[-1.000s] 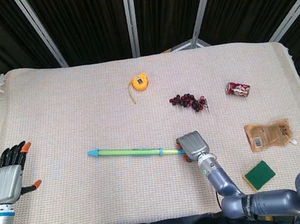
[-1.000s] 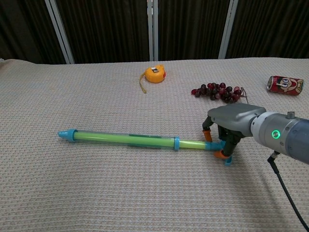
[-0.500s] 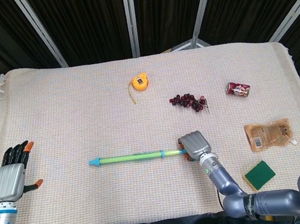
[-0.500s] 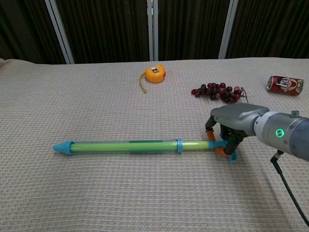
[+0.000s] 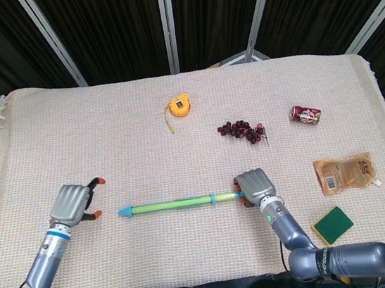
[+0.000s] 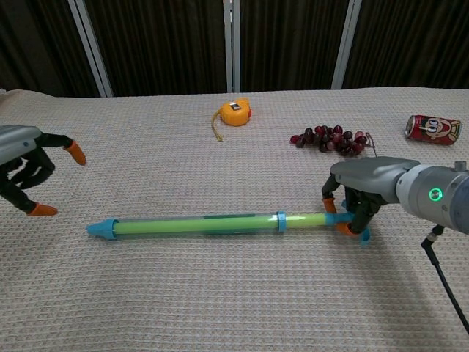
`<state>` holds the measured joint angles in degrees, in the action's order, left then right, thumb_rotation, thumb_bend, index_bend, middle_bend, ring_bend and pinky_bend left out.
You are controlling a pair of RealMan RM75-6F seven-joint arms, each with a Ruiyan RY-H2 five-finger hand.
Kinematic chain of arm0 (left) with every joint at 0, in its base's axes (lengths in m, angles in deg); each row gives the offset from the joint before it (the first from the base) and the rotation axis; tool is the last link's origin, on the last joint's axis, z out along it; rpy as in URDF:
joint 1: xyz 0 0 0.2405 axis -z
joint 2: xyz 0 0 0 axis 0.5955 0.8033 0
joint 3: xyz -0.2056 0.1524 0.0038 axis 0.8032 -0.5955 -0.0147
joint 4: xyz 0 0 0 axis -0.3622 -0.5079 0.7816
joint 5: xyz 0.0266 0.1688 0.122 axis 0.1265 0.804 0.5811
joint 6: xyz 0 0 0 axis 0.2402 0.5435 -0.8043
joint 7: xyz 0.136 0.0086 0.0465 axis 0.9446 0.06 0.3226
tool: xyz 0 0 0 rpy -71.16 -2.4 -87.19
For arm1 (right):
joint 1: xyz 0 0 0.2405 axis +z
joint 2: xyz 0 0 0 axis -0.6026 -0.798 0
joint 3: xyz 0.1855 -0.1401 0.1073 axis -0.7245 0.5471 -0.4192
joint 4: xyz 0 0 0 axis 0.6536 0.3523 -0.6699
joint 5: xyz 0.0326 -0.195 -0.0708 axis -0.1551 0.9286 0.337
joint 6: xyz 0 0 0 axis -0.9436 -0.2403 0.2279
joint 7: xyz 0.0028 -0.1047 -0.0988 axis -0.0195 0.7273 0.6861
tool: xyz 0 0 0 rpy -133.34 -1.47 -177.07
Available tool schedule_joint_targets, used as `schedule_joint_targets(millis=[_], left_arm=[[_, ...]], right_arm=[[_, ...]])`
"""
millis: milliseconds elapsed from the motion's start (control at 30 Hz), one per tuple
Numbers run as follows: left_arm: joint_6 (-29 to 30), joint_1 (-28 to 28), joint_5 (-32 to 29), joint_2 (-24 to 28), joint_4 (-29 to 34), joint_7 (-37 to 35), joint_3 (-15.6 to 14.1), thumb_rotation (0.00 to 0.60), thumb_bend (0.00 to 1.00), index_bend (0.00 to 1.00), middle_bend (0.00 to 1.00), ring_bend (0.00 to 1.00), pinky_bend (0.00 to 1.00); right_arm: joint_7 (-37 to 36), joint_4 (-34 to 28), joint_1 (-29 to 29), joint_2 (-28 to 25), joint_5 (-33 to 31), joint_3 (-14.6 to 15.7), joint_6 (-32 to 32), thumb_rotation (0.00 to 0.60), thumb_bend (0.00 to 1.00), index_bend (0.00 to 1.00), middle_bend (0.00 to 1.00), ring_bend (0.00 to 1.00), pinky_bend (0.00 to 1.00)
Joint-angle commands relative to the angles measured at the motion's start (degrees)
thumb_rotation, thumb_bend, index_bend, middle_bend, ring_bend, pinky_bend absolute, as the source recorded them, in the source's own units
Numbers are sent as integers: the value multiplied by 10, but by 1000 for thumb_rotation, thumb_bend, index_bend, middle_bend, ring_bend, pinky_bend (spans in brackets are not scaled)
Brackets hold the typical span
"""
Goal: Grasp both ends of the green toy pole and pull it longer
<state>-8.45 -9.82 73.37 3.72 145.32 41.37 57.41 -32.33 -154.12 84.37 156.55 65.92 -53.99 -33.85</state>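
The green toy pole lies flat across the cloth, with a blue tip at its left end and a blue collar near its right end. My right hand grips the pole's right end, its orange-tipped fingers curled around it. My left hand hovers a short way left of the blue tip, fingers spread apart and holding nothing. A gap of bare cloth separates it from the pole.
An orange tape measure sits at the back centre. A bunch of dark grapes and a red can lie back right. A brown pouch and a green sponge are by the right front edge.
My left hand has swung in from the far left edge toward the pole's blue tip. The right hand has drawn the pole slightly rightward and levelled it.
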Motion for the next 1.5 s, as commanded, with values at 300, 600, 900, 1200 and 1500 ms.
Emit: schedule_joint_targets(millis=[300, 600, 900, 1200, 1500], left_arm=[[-53, 30, -40, -37, 21, -6, 5, 600, 90, 377, 953, 868, 1000], [-71, 34, -68, -24, 64, -1, 2, 600, 119, 386, 953, 868, 1000], [-107, 52, -108, -48, 55, -11, 7, 600, 187, 411, 953, 868, 1000], [-124, 69, -140, -68, 38, -5, 15, 600, 230, 441, 953, 868, 1000], [-129, 80, -163, -83, 28, 10, 14, 600, 253, 470, 953, 868, 1000]], right_arm=[[2, -5, 4, -5, -20, -2, -4, 600, 512, 677, 1000, 1000, 1000], [8, -15, 8, -5, -23, -2, -16, 600, 513, 679, 1000, 1000, 1000], [13, -19, 10, -3, -30, 0, -25, 600, 513, 680, 1000, 1000, 1000], [19, -25, 11, -4, -32, 2, -34, 600, 514, 681, 1000, 1000, 1000], [25, -35, 12, -7, -35, 2, -44, 600, 516, 681, 1000, 1000, 1000]])
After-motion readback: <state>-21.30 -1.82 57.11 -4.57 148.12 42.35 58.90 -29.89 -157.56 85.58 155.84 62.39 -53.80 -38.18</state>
